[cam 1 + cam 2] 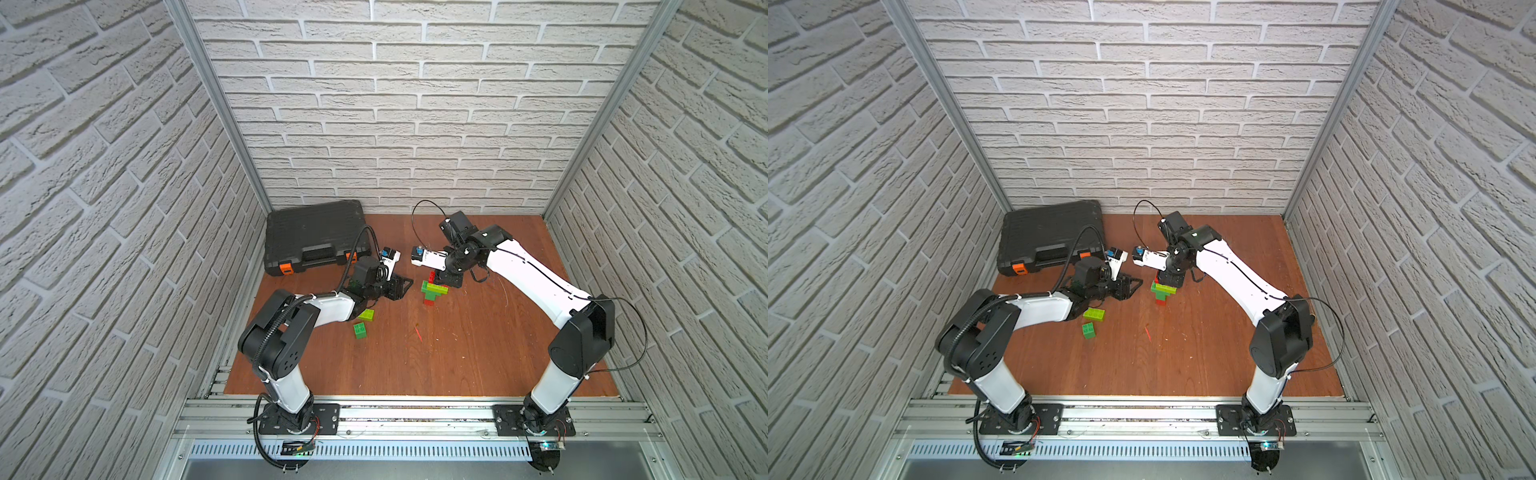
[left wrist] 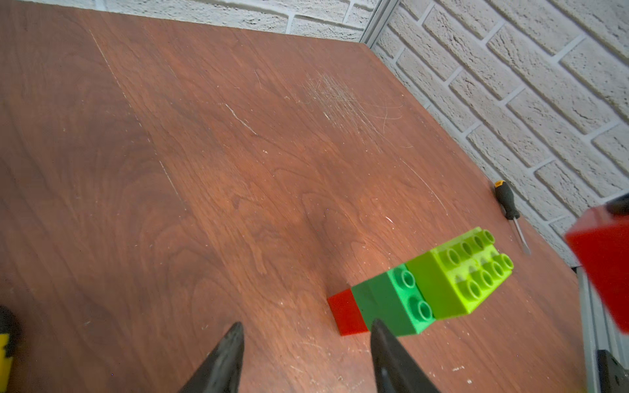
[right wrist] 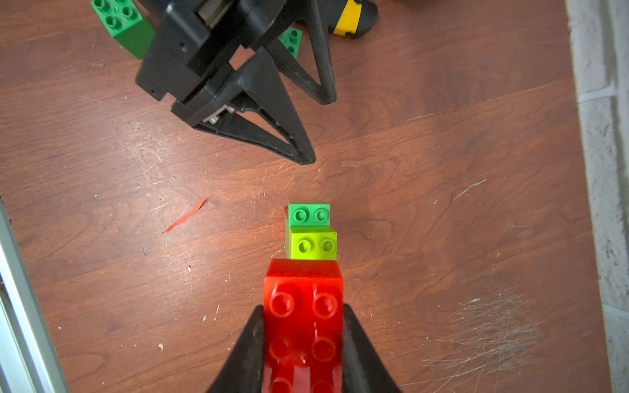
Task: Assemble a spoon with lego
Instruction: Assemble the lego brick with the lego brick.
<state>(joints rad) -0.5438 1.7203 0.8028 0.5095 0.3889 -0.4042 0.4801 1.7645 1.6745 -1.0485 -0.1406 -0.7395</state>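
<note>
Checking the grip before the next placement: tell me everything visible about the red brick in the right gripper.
The oblong red plastic brick is glossy and slightly translucent-looking, with two rows of round studs facing the right wrist camera. The right gripper is shut on it, its black fingers pressing the two long sides. The free end juts past the fingertips toward the lime green studded brick; they do not touch. Its rear end runs out of view.
</note>
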